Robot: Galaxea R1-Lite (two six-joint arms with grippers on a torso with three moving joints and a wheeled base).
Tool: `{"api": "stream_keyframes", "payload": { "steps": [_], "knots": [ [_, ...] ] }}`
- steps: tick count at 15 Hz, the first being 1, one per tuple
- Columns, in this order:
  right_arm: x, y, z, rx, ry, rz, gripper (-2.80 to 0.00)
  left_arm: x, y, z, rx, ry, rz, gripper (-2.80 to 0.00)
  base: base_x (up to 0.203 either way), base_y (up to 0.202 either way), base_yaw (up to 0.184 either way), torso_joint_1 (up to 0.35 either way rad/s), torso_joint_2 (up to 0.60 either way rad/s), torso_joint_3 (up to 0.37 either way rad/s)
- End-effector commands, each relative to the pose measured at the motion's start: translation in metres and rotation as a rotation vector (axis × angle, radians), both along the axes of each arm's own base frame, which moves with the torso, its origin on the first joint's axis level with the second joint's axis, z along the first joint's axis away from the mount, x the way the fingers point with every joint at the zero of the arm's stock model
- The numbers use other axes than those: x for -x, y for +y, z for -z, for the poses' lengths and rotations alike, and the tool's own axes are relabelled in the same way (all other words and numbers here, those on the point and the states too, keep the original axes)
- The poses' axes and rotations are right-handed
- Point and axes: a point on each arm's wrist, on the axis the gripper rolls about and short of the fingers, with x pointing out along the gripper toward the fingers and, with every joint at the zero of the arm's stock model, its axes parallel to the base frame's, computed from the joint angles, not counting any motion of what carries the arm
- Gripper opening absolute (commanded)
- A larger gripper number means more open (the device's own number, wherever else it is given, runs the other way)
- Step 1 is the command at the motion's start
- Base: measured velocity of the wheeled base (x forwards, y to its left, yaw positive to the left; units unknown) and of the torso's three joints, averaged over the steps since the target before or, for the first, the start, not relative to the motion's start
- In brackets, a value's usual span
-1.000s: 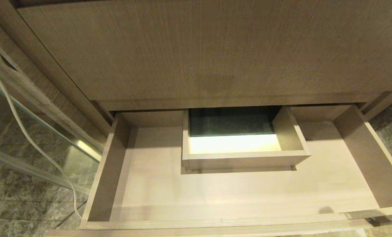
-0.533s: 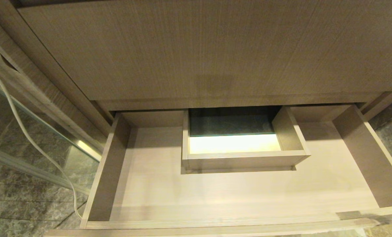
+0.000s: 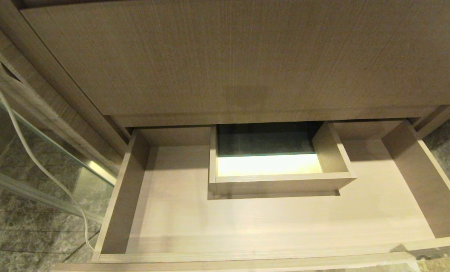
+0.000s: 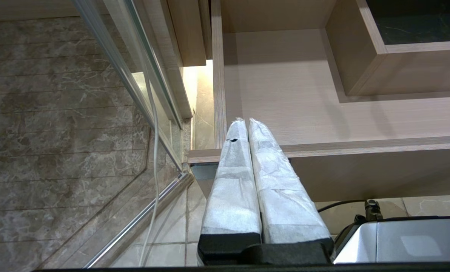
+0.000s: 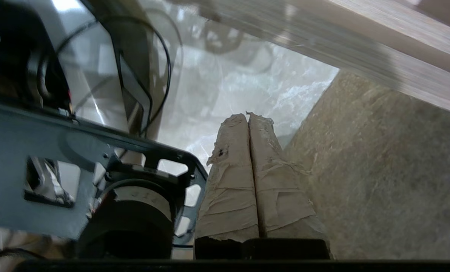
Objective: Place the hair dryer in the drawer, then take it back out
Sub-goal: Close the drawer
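Wood-grain drawer (image 3: 270,223) is seen pulled open.
Left gripper (image 4: 247,121) is closed on nothing at lower centre; right gripper (image 5: 247,116) is likewise closed, empty.

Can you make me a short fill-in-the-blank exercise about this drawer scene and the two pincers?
1. The drawer stands pulled ____.
2. The number of hair dryers lying in the drawer is ____.
3. The left pincer has its fingers pressed ____.
4. The right pincer holds ____ between its fingers.

Missing words: open; zero; together; nothing
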Motion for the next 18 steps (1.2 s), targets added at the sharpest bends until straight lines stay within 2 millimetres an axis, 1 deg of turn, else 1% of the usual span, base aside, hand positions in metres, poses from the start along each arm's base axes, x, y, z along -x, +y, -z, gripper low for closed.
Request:
{"api": "stream_keyframes", "payload": {
  "steps": [1, 5, 9, 11, 14, 18],
  "knots": [
    [-0.009, -0.005, 0.011, -0.021, 0.076, -0.026, -2.80, 0.000, 0.000, 0.000, 0.000, 0.002, 0.000, -2.80, 0.000, 0.000, 0.000, 0.000, 0.00, 0.000],
    [-0.027, -0.014, 0.022, -0.055, 0.169, -0.028, -2.80, 0.000, 0.000, 0.000, 0.000, 0.001, 0.000, -2.80, 0.000, 0.000, 0.000, 0.000, 0.00, 0.000],
    [-0.045, -0.023, 0.026, -0.055, 0.216, -0.030, -2.80, 0.000, 0.000, 0.000, 0.000, 0.001, 0.000, -2.80, 0.000, 0.000, 0.000, 0.000, 0.00, 0.000],
    [-0.060, -0.030, 0.030, -0.056, 0.244, -0.029, -2.80, 0.000, 0.000, 0.000, 0.000, 0.002, 0.000, -2.80, 0.000, 0.000, 0.000, 0.000, 0.00, 0.000],
    [-0.075, -0.038, 0.027, -0.044, 0.225, -0.026, -2.80, 0.000, 0.000, 0.000, 0.000, 0.002, 0.000, -2.80, 0.000, 0.000, 0.000, 0.000, 0.00, 0.000],
    [-0.088, -0.044, 0.020, -0.014, 0.153, -0.020, -2.80, 0.000, 0.000, 0.000, 0.000, 0.002, 0.000, -2.80, 0.000, 0.000, 0.000, 0.000, 0.00, 0.000]
  ]
}}
